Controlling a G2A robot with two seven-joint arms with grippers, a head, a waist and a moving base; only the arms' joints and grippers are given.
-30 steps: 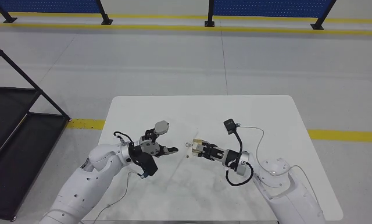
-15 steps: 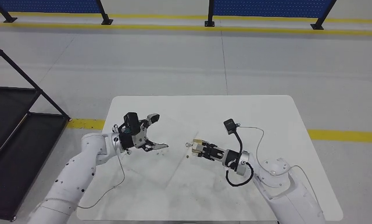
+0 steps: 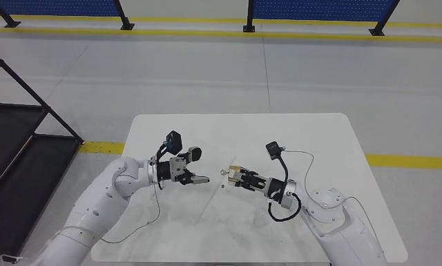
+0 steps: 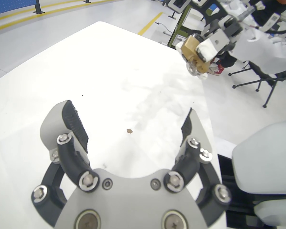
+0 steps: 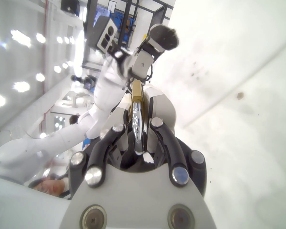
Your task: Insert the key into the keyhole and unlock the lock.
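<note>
Grey floor (image 3: 207, 79) with yellow lines (image 3: 207, 32) runs past blue panels (image 3: 318, 2) at the far side, and a black rack (image 3: 31, 145) stands at the left. On it is a white counter (image 3: 311, 135).

Above the middle of the counter, slightly toward the near side, the right gripper (image 3: 238, 176) (image 4: 200, 58) (image 5: 138, 101) holds the lock (image 3: 233, 173) (image 4: 189, 46) (image 5: 136, 91). This is a brass padlock clamped between the jaws across its flat sides, clear of the surface. Its chrome shackle (image 5: 137, 120) points back into the gripper and its other end faces left. At that left end sits a small silvery round piece (image 4: 192, 69) that looks like the head of the key (image 3: 223, 173), touching the lock's body. How deep it sits I cannot tell.

To the left of the lock and apart from it, the left gripper (image 3: 198, 166) (image 4: 129, 110) hangs over the counter, pointed at the lock. Its jaws stand wide with nothing between them.

A brown speck (image 4: 129, 131) (image 5: 240, 95) lies on the counter just beyond the left gripper's fingertips.
</note>
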